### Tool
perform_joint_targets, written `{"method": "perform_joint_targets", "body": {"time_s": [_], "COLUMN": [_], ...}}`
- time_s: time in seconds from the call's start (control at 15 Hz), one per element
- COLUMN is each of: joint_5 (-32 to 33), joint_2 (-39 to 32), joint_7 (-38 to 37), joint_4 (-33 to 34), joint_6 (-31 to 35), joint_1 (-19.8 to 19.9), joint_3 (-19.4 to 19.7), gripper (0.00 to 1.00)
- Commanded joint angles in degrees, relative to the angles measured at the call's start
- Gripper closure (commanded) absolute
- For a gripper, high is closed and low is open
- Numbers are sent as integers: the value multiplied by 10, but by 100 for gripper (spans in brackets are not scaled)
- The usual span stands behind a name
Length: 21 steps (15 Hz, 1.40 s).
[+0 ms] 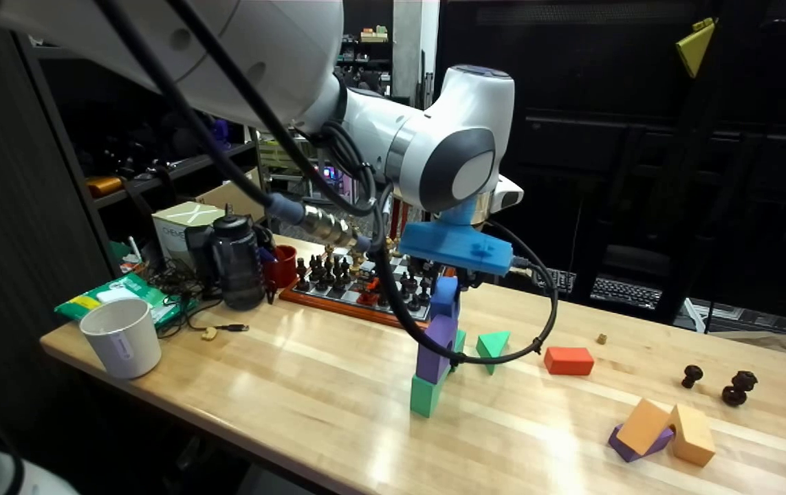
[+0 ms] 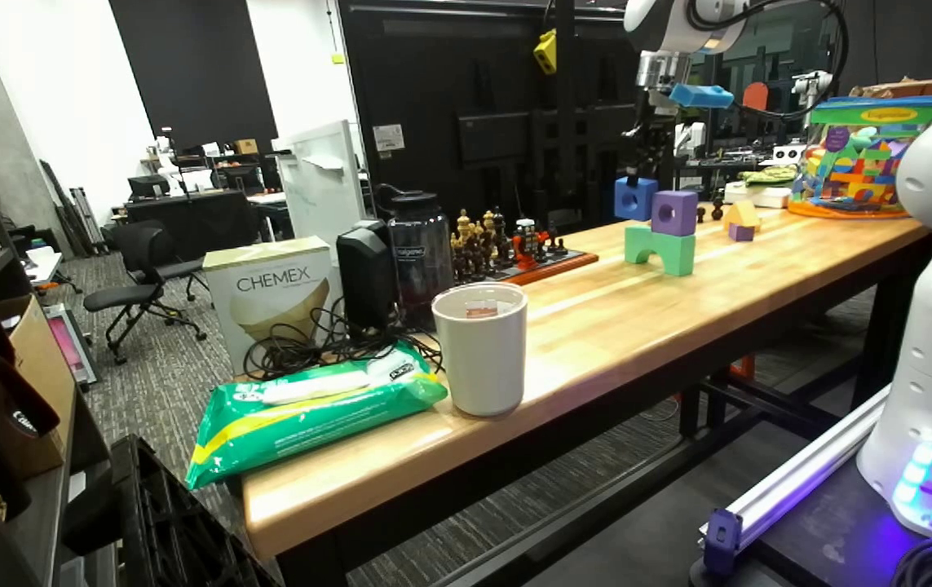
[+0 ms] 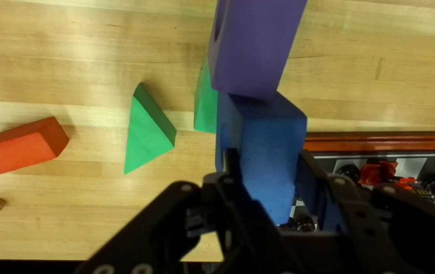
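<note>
White mug [image 1: 121, 340] stands upright near the left end of the bench [image 1: 296, 385], beside a green packet [image 1: 142, 289], as seen in an exterior view. Dark bottle [image 1: 238, 265] and red cup [image 1: 284, 268] stand farther along, followed by a chessboard [image 1: 348, 311] bearing chess pieces [image 1: 322, 277]. Next, a green arch block [image 2: 661, 241] rests on the bench with a purple block [image 2: 684, 214] on top of one end. Gripper [image 3: 268, 161] found clamped about a blue block [image 3: 272, 150], one jaw against each side. Blue block is located just beside the purple block, over the arch's remaining end; contact with either could not be determined. Farther right lie a green triangular block [image 3: 145, 135], a red block [image 1: 568, 360] and dark loose pieces [image 1: 692, 373]. At far right, an orange block [image 1: 642, 423] sits tilted over a small purple piece [image 1: 624, 448], beside a tan block [image 1: 695, 436].
</note>
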<state>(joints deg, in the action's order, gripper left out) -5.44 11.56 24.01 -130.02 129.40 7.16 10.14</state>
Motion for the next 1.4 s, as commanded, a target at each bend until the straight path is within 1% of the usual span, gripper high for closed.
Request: {"method": "perform_joint_targets", "body": {"time_s": [0.0, 1.33], "joint_5": [1, -5], "joint_2": [7, -5], "joint_7": [-2, 5], "joint_4": [-8, -7], "joint_6": [1, -2], "joint_1": [-4, -2], "joint_3": [5, 13], "gripper": [86, 86]}}
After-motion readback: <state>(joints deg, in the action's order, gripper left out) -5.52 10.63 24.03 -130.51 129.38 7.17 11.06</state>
